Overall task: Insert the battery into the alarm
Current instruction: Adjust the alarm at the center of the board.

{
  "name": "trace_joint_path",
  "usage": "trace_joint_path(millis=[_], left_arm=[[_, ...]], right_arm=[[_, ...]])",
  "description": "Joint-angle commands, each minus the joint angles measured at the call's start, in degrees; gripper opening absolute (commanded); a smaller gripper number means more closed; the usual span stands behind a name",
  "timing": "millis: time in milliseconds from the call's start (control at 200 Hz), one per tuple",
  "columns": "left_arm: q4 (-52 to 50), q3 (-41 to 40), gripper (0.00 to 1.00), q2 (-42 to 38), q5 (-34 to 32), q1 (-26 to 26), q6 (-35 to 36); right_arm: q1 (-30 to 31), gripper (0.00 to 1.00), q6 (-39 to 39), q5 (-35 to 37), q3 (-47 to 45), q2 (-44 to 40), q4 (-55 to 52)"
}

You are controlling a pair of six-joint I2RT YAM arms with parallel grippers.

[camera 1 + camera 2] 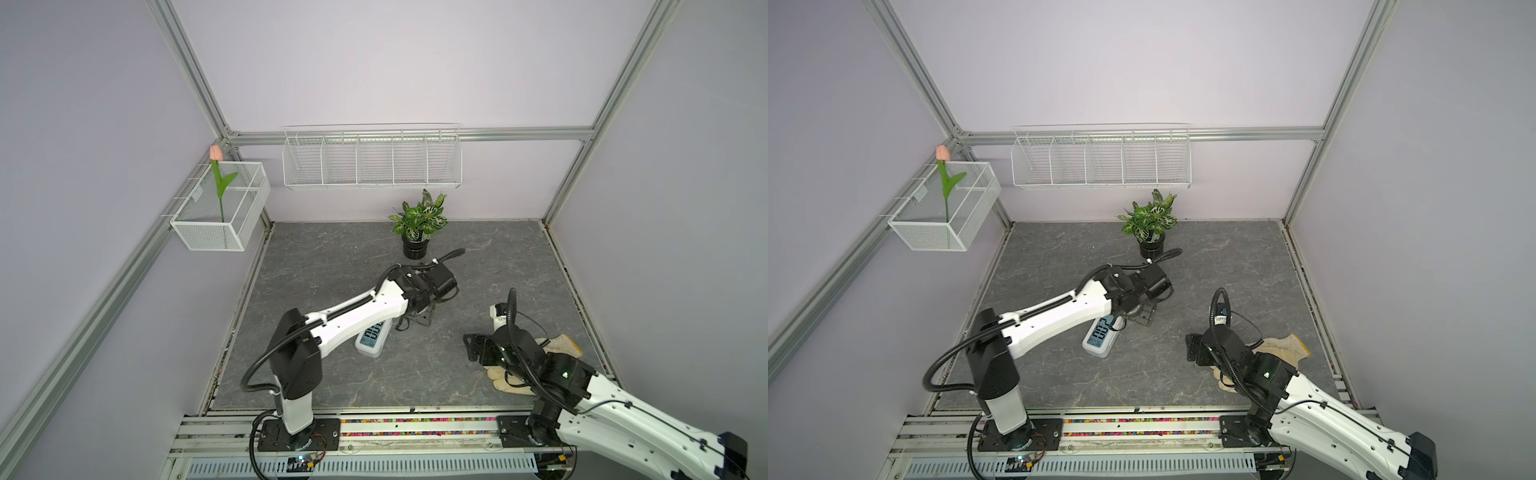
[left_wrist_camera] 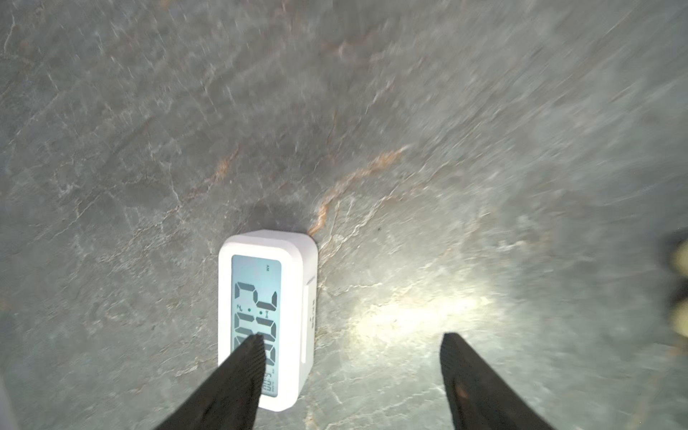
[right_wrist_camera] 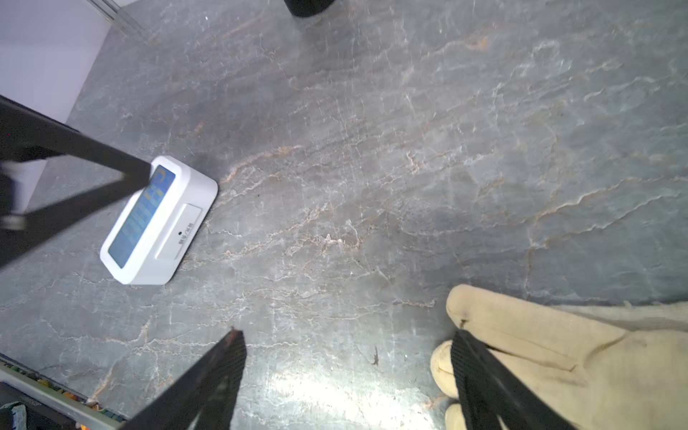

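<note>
The alarm (image 1: 371,338) (image 1: 1099,336) lies face up on the grey table, a white rounded block whose lit LCD shows big dark digits (image 2: 266,298) (image 3: 160,223). My left gripper (image 2: 352,337) hovers just above it, open and holding nothing. One fingertip (image 2: 255,346) overlaps the alarm's face, while the other stands over bare table beside it. My right gripper (image 3: 346,333) is open and empty over bare table, to the right of the alarm (image 1: 476,345). One of its fingers (image 3: 469,357) lies over the edge of a glove. The battery is out of view.
A cream work glove (image 1: 559,345) (image 3: 540,353) lies under the right arm near the table's right side. A potted plant (image 1: 417,224) stands at the back. A wire basket with a tulip (image 1: 220,208) and a wire rack (image 1: 372,162) hang on the walls.
</note>
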Motion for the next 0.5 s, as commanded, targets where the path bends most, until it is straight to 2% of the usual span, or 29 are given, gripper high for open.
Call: trace_joint_path(millis=[0, 55, 95, 125, 150, 235, 290, 325, 400, 495], left_arm=[[11.7, -6.8, 0.78, -7.8, 3.0, 4.4, 3.7], [16.9, -11.6, 0.79, -13.4, 3.6, 7.3, 4.3], [20.8, -15.5, 0.83, -17.7, 4.5, 10.3, 4.2], [23.6, -18.5, 0.89, -20.8, 5.1, 12.8, 3.9], [26.1, -21.3, 1.0, -23.7, 5.3, 15.0, 3.5], [34.6, -31.1, 0.99, -32.2, 4.2, 22.9, 2.1], [39.7, -36.6, 0.99, -37.0, 3.0, 26.8, 2.4], [41.1, -39.0, 0.99, -39.2, -0.2, 28.3, 3.1], [43.0, -42.9, 1.0, -42.6, -13.3, 28.8, 4.9], [51.3, -49.2, 1.0, -45.5, -20.6, 29.1, 11.1]], right_arm=[[-0.3, 0.89, -6.3, 6.0, 2.3, -0.5, 4.2], [-0.4, 0.89, -10.1, 7.4, 2.4, -0.3, 7.1], [-0.3, 0.89, -12.6, 9.1, 2.5, -0.1, 9.2], [-0.4, 0.89, -14.1, 10.6, 2.6, 0.4, 10.7], [-0.6, 0.89, -15.7, 11.8, 2.6, 0.8, 12.0], [-2.0, 0.89, -19.9, 16.8, 3.2, 3.4, 15.4], [-4.5, 0.89, -23.2, 17.2, 3.7, 5.4, 17.4], [-6.6, 0.89, -24.7, 17.0, 4.1, 6.8, 18.6], [-12.4, 0.89, -26.9, 15.9, 4.4, 9.2, 21.4], [-21.3, 0.89, -29.0, 12.9, 3.1, 10.8, 27.9]])
